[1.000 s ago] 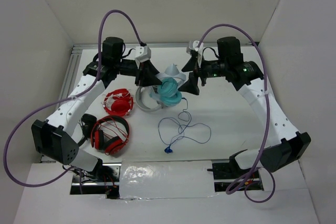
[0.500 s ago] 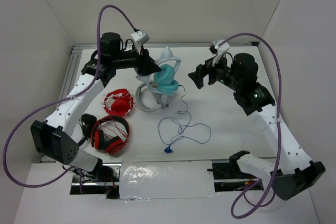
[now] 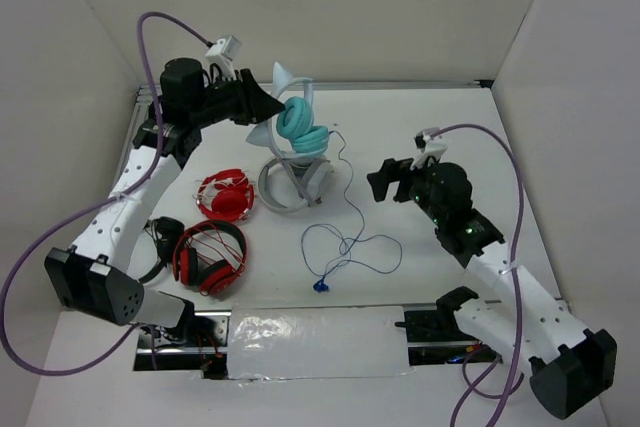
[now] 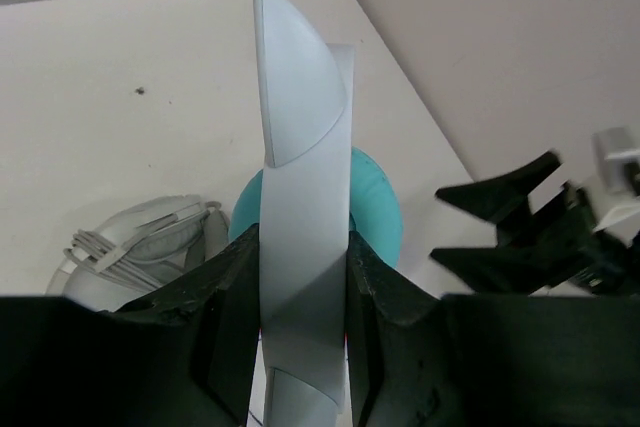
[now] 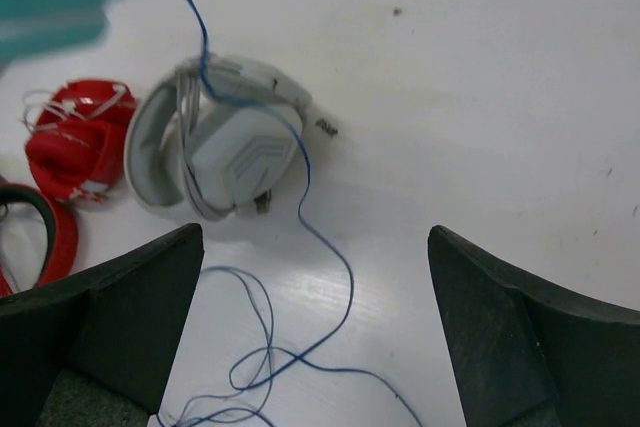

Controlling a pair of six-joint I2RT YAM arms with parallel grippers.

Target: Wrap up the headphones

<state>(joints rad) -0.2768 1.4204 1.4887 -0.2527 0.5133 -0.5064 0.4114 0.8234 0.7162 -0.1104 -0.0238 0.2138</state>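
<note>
Your left jaws are pinched narrow on the headphones (image 3: 298, 123), gripping the pale headband and holding the set up off the bench (image 3: 440, 127), far left of centre. In the left wrist view the headband (image 4: 300, 127) stands upright between the two fingers (image 4: 232, 292). Both fingers press its sides, and a teal ear cup (image 4: 378, 222) shows just behind it. From above, the teal cups hang over the far side of the grey-white headphones (image 3: 290, 183), which lie flat on the bench; I can't tell if they touch.

The thin blue cable (image 3: 350, 202) drops from the cups, passes right of the grey-white set (image 5: 225, 152) and ends in loose loops on the bench. Its blue plug (image 3: 320, 286) lies at the near end of the loops.

Your right jaws are wide open and hold nothing. They sit right of the cable, pointing left toward it, apart from the headphones. In the right wrist view the cable (image 5: 305, 187) runs down between the spread fingers (image 5: 130, 317) without touching either.

A folded red pair (image 3: 225, 195) lies just left of the grey-white set. A red-and-black pair (image 3: 210, 255) lies nearer, by the left arm (image 3: 130, 197).
</note>
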